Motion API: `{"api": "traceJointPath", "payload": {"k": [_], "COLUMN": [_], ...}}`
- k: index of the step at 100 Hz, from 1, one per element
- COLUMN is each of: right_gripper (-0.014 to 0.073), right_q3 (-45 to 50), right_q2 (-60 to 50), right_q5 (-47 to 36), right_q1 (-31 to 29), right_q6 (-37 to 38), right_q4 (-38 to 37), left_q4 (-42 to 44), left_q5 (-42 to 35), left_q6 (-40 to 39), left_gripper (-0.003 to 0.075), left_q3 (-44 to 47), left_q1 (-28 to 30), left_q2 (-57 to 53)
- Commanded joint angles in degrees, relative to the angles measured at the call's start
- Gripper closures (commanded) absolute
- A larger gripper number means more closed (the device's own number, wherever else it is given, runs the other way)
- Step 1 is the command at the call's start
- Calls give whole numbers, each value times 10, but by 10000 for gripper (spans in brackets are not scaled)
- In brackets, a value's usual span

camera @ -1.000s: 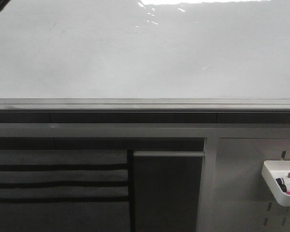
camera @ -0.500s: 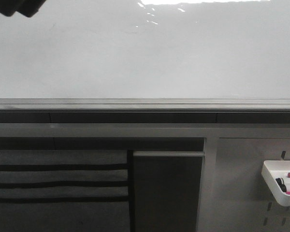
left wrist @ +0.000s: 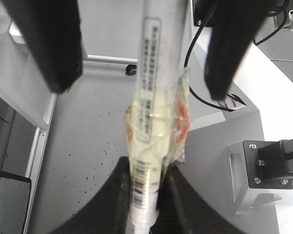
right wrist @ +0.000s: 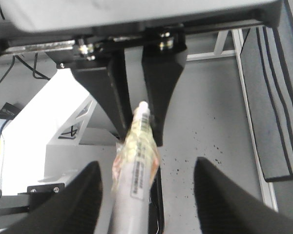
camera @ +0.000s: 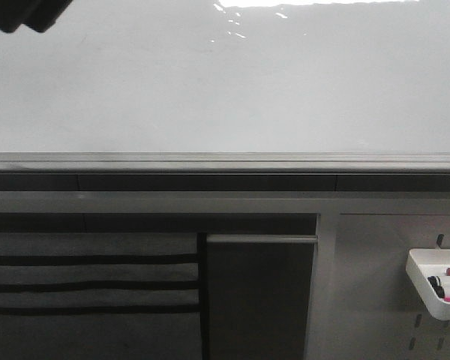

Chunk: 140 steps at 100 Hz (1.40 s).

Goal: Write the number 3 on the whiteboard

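Arm (camera: 22, 13) dipped over whiteboard (camera: 225, 90); left jaws pinch marker (left wrist: 154, 97).

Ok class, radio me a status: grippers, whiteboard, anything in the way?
Left gripper shut on grey tape-wrapped marker. Right gripper open, straddling its barrel. Glossy white whiteboard blank, no 3 yet. Dark arm part overlaps its upper-left corner.

Glossy white whiteboard (camera: 232, 82) with glare; matt grey metal rail (camera: 225, 162); white plastic tray (camera: 435, 289)

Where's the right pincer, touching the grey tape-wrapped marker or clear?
Apart. Left wrist view: right pincer open, gaps either side of grey tape-wrapped marker.
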Motion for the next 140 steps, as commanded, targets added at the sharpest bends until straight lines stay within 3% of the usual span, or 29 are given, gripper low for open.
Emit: {"api": "traceJointPath", "payload": {"k": [1, 35, 69, 95, 129, 140], "right_gripper": [293, 298, 302, 479, 499, 567], "right_q3": [-21, -21, -73, -74, -74, -74], "right_q2": [-13, -10, 32, 33, 33, 33], "right_q5": [-1, -3, 49, 49, 49, 49], "right_q1": [1, 1, 2, 2, 2, 2], "right_q6": [8, 8, 27, 29, 29, 29], "right_q4": [2, 2, 3, 3, -2, -11], "left_q4": [-29, -29, -27, -27, -13, -13], "left_q5": [10, 10, 7, 7, 7, 1], "left_q6": [-3, -3, -3, -3, -4, -4], "left_gripper": [738, 738, 738, 738, 738, 738], "left_q3": [-18, -18, -18, -18, -18, -18], "left_q1": [-4, -4, -4, -4, -4, -4], "left_q2": [-13, -9, -9, -9, -9, -9]}}
